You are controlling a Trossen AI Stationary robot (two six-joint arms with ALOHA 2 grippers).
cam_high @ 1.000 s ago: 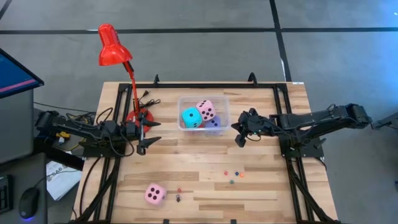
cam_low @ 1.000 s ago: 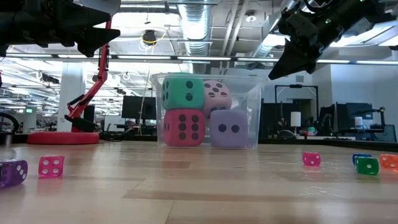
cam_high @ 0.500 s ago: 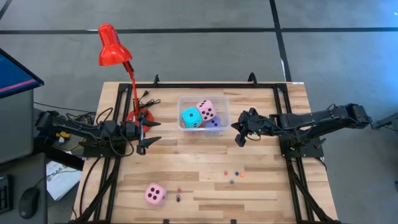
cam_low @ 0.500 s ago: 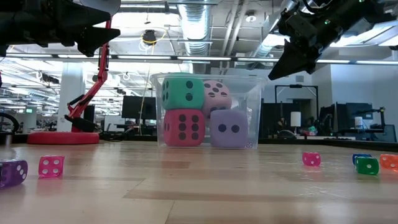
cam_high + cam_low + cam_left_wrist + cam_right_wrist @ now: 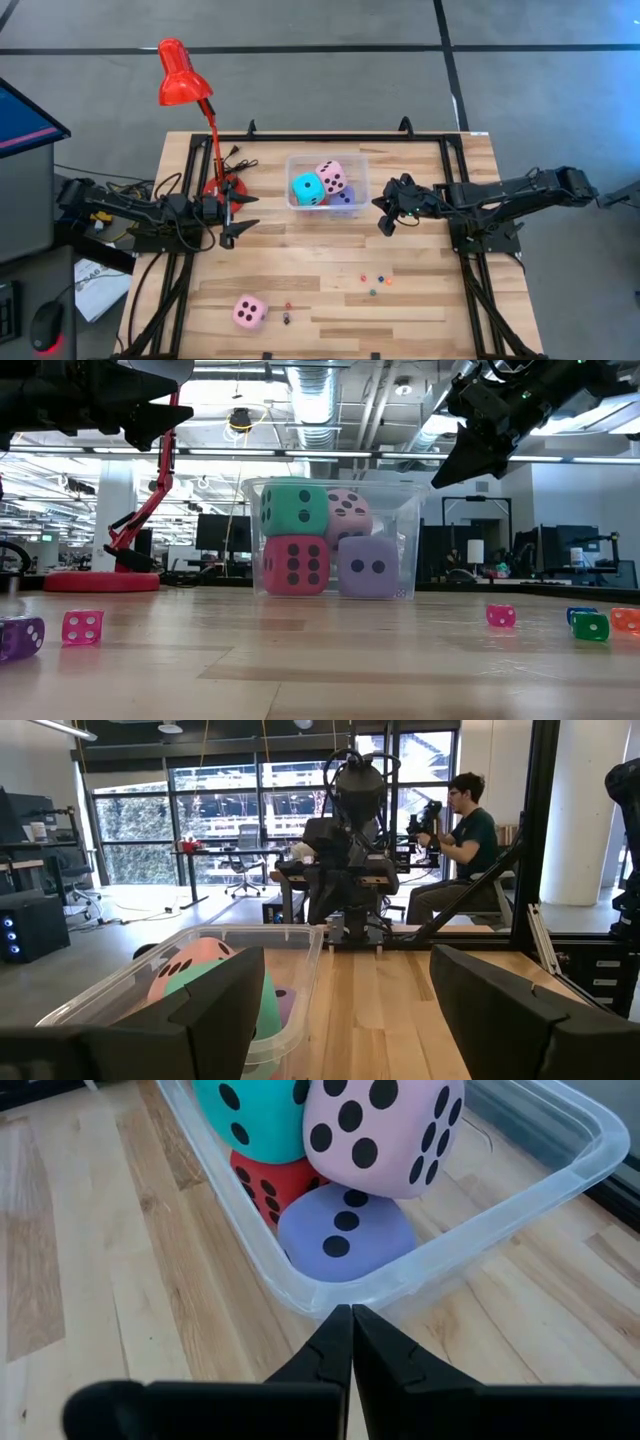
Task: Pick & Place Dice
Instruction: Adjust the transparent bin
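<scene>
A clear plastic bin [image 5: 362, 168] stands at the middle of the table toward its far edge. In it a cyan die [image 5: 306, 188] and a pink die [image 5: 331, 177] rest on a red die [image 5: 272, 1188] and a lavender die [image 5: 345, 1230]. A second pink die [image 5: 249, 312] lies on the table near the front left. My left gripper [image 5: 243, 215] hovers open, left of the bin, with nothing between its fingers. My right gripper [image 5: 345, 1318] is shut on nothing and hangs just right of the bin, tilted down toward its wall.
A red desk lamp [image 5: 183, 75] has its base [image 5: 222, 188] on the table right beside my left gripper. Small coloured dice [image 5: 375, 285] lie scattered at the front right, and two more [image 5: 288, 313] next to the lone pink die. A person sits in the room beyond the table.
</scene>
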